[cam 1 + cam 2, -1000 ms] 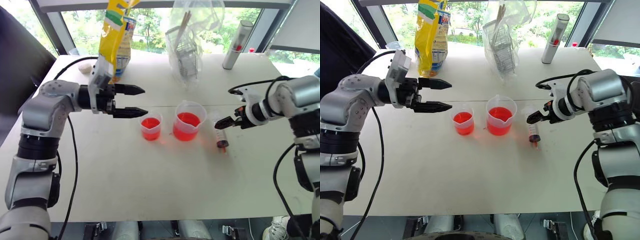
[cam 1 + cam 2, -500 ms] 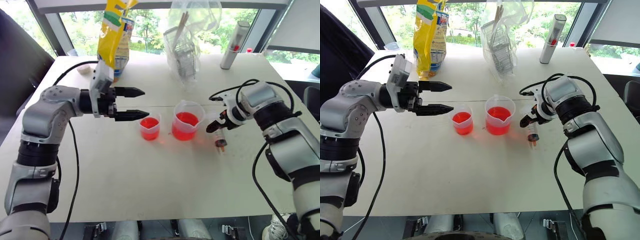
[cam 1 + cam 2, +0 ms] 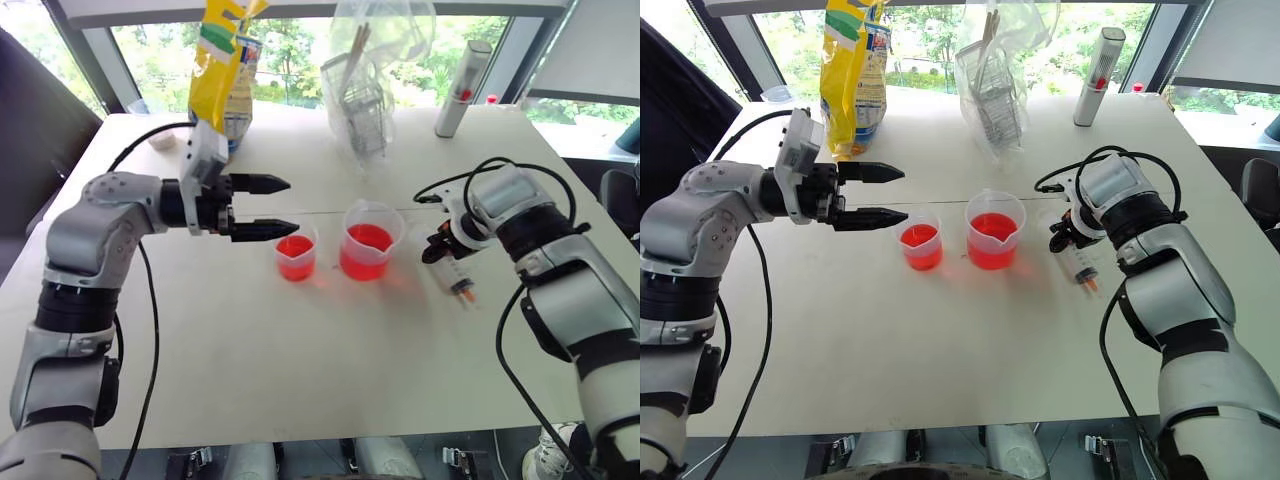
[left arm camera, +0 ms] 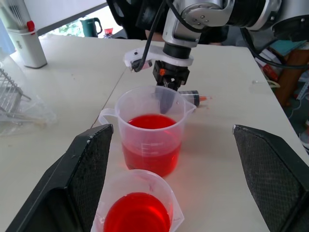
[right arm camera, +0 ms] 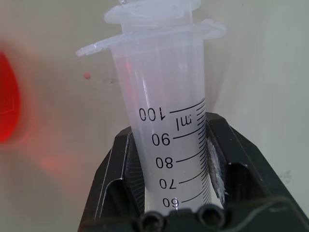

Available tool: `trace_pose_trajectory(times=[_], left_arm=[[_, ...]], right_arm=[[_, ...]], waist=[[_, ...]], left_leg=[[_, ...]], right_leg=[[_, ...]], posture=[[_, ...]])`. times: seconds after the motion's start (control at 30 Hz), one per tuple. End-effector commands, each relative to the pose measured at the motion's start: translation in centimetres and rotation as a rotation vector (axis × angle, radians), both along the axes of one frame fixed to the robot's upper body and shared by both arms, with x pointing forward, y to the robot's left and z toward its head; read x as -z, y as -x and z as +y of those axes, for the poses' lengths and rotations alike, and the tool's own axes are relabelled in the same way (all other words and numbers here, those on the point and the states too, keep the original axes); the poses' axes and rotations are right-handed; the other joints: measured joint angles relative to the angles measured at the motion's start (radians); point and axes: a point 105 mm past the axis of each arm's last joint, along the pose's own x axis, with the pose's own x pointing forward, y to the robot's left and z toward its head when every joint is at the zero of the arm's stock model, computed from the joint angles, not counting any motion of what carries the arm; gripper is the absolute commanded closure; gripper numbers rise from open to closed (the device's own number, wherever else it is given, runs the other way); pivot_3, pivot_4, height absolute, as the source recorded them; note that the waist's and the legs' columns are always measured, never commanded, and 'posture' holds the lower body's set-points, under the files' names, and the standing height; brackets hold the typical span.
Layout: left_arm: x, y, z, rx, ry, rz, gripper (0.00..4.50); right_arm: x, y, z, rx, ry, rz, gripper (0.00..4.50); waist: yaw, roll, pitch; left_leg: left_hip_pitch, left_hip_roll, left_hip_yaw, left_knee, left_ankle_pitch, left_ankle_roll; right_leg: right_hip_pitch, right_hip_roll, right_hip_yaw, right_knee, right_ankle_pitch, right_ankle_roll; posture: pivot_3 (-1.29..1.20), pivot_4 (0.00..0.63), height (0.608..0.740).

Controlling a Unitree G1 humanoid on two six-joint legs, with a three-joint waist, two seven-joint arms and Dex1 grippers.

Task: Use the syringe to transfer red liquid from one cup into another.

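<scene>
The clear graduated plastic syringe lies on the white bench, gripped by my right gripper, beside the larger spouted clear beaker of red liquid. The smaller clear cup stands just left. My left gripper hovers open nearby. Bare bench lies in front; a wire rack in a clear bag stands behind.

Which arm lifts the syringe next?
Right. The right gripper is already shut on the syringe lying on the table; the left gripper hangs open beside the smaller cup.
</scene>
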Motion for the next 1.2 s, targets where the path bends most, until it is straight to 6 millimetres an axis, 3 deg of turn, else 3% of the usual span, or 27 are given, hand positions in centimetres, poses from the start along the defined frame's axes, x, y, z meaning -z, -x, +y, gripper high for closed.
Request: trace_pose_trajectory(times=[0.03, 0.13, 0.3, 0.4, 0.5, 0.73, 1.2], left_arm=[[-1.5, -0.1, 0.1, 0.013, 0.0, -0.061, 0.41], [-1.8, -0.4, -0.1, 0.023, -0.001, -0.065, 0.41], [-2.4, -1.0, -0.4, 0.04, 0.0, -0.077, 0.41], [-2.5, -1.3, -0.5, 0.046, -0.003, -0.078, 0.41], [-2.7, -1.4, -0.6, 0.054, -0.003, -0.082, 0.41], [-3.2, -1.5, -0.9, 0.073, -0.004, -0.092, 0.41], [-4.0, -1.5, -2.9, 0.128, 0.01, -0.105, 0.41]], right_arm=[[-6.2, -0.5, -1.0, 0.025, -0.032, -0.236, 3.15], [-11.9, -0.7, -0.8, -0.053, -0.031, -0.559, 3.15], [-18.6, 0.4, 1.4, -0.11, -0.21, -0.945, 3.15], [-21.1, 1.5, 3.6, -0.174, -0.352, -1.128, 3.15], [-22.3, 3.3, 6.1, -0.245, -0.541, -1.3, 3.15], [-18.3, 4.6, 9.4, -0.321, -0.71, -1.33, 3.15], [-8.5, 3.8, 11.6, -0.357, -0.628, -1.29, 3.15]], waist=[[0.004, 0.001, 0.001], [0.005, 0.001, 0.001], [-0.004, 0.001, 0.001], [-0.005, 0.001, 0.0], [-0.003, 0.001, 0.0], [0.002, 0.0, 0.0], [-0.003, 0.001, 0.0]], left_leg=[[0.0, 0.0, 0.0, 0.0, 0.0, 0.0], [0.0, -0.001, 0.0, 0.0, 0.0, 0.0], [0.001, 0.0, 0.0, -0.001, 0.0, 0.0], [0.002, 0.0, 0.0, -0.002, 0.0, 0.0], [0.001, 0.001, 0.0, -0.001, 0.0, 0.0], [0.001, 0.0, 0.0, 0.0, 0.0, -0.001], [0.002, 0.0, 0.0, 0.0, 0.001, -0.001]], right_leg=[[0.0, -0.001, 0.0, 0.0, 0.0, 0.0], [-0.001, -0.001, 0.001, -0.001, 0.0, 0.0], [0.0, 0.001, 0.0, 0.0, 0.0, 0.0], [0.0, 0.002, 0.0, 0.001, 0.0, 0.0], [0.0, 0.001, 0.0, 0.001, 0.0, 0.0], [0.002, -0.001, 0.0, 0.0, 0.0, 0.0], [0.002, 0.001, 0.0, 0.0, 0.001, 0.001]], posture=[[0.0, 0.15, 0.739], [0.0, 0.15, 0.739], [0.0, 0.15, 0.739], [0.0, 0.15, 0.739], [0.0, 0.15, 0.739], [0.0, 0.15, 0.739], [0.0, 0.15, 0.739]])
